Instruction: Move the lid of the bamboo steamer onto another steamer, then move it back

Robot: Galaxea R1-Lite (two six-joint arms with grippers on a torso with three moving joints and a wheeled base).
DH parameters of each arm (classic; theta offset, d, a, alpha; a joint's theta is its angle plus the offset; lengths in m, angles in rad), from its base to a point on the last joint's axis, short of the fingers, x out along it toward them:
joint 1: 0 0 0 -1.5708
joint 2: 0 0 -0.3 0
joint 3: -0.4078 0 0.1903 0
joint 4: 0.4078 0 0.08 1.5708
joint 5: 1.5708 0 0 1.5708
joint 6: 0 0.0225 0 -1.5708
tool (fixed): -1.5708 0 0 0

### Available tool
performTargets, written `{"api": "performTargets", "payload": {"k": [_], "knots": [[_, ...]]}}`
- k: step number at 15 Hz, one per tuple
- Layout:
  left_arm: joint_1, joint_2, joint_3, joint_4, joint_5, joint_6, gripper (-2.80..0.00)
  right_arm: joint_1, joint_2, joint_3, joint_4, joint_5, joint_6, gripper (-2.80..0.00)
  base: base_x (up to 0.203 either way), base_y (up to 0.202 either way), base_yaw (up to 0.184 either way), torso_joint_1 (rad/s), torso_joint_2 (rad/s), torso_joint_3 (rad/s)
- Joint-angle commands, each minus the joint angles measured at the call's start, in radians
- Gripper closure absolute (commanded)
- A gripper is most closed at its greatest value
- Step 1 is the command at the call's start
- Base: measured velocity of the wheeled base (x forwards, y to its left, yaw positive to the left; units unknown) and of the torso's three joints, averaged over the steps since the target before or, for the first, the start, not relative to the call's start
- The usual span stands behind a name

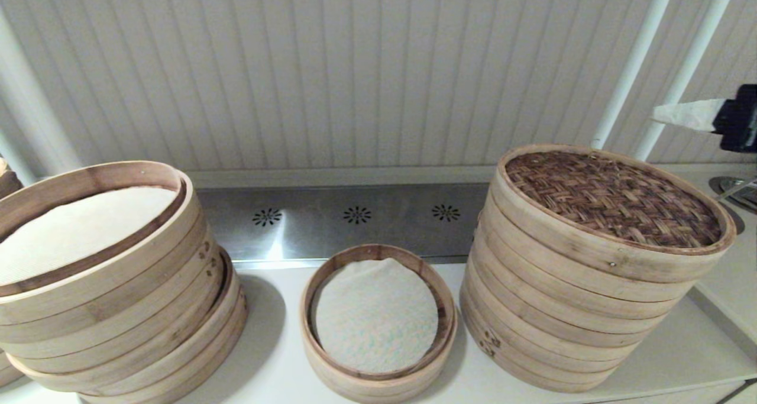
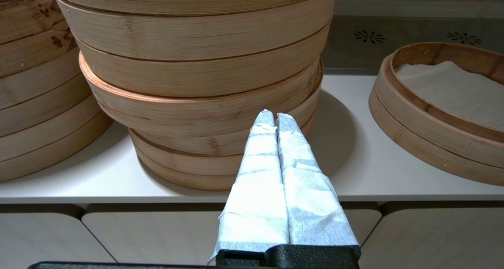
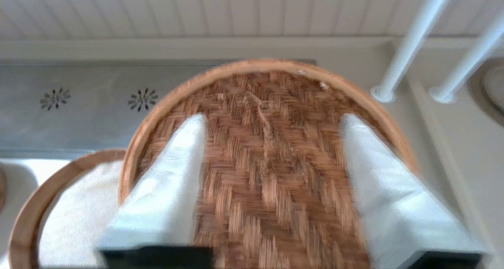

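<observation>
The bamboo steamer lid (image 1: 615, 197), dark herringbone weave inside a pale rim, lies on top of the tall stack at the right. Its twine loop (image 3: 262, 107) shows in the right wrist view. My right gripper (image 3: 272, 119) hovers over the lid (image 3: 267, 190), open wide with nothing between its white-wrapped fingers; one finger (image 1: 689, 114) pokes in at the head view's right edge. The short steamer (image 1: 378, 389) with a white liner stands uncovered in the middle of the counter. My left gripper (image 2: 275, 114) is shut on nothing, held low before the counter's front edge.
The tall many-tier stack (image 1: 562, 309) carries the lid. A wider leaning stack (image 1: 118, 297) with a cream liner stands at the left, and another stack (image 2: 35, 103) beyond it. Two white pipes (image 1: 639, 55) rise behind the right side. A steel vent strip (image 1: 355, 215) runs along the wall.
</observation>
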Motion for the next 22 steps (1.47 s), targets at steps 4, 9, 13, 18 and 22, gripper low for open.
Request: {"api": "performTargets", "payload": {"k": [4, 9, 13, 18, 22], "knots": [[0.0, 0.0, 0.0, 0.0, 0.0, 0.0, 0.0, 0.0, -0.302, 0.089, 0.117, 0.001, 0.0, 0.0, 0.0, 0.0, 0.0, 0.0, 0.0, 0.0], [0.0, 0.0, 0.0, 0.0, 0.0, 0.0, 0.0, -0.036, -0.596, 0.405, 0.165, -0.037, -0.005, 0.0, 0.0, 0.0, 0.0, 0.0, 0.0, 0.0], [0.0, 0.0, 0.0, 0.0, 0.0, 0.0, 0.0, -0.051, -0.822, 0.676, 0.172, -0.049, -0.01, 0.0, 0.0, 0.0, 0.0, 0.0, 0.0, 0.0], [0.0, 0.0, 0.0, 0.0, 0.0, 0.0, 0.0, -0.059, -1.077, 0.957, 0.158, -0.021, -0.076, 0.0, 0.0, 0.0, 0.0, 0.0, 0.0, 0.0], [0.0, 0.0, 0.0, 0.0, 0.0, 0.0, 0.0, -0.06, -1.221, 1.072, 0.15, 0.028, -0.095, 0.0, 0.0, 0.0, 0.0, 0.0, 0.0, 0.0]]}}
